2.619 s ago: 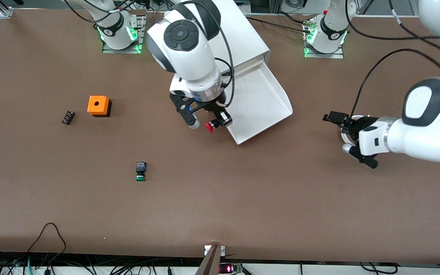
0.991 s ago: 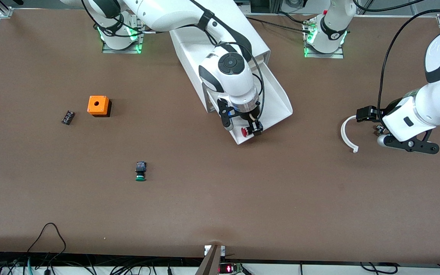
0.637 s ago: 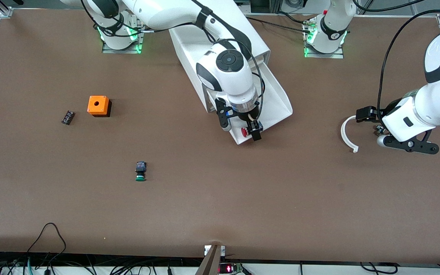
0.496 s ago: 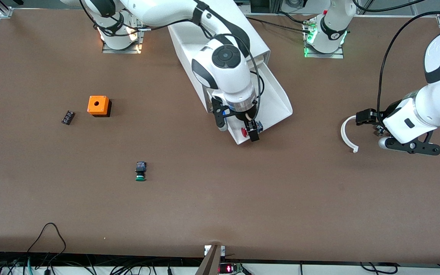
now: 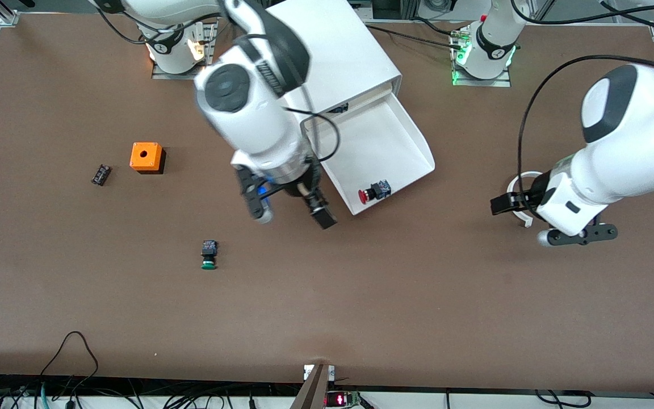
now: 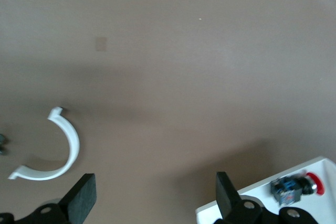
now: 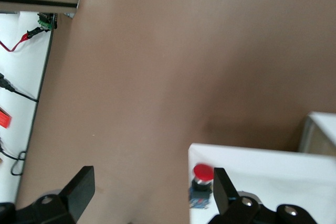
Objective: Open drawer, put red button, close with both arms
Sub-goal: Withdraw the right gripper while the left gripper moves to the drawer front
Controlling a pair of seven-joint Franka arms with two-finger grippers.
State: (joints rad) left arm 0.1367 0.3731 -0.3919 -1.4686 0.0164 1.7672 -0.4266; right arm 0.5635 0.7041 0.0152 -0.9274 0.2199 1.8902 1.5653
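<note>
Since a moment ago we've let go and lifted clear. Open drawer (image 5: 386, 145) still needs closing, toward the surface's edge by the bases. Right end effector (image 5: 293, 211), fingers spread and empty, hangs beside it; left end effector (image 5: 537, 221) waits, wide and empty. Red button (image 5: 373, 192) lies inside the drawer's front corner.
</note>
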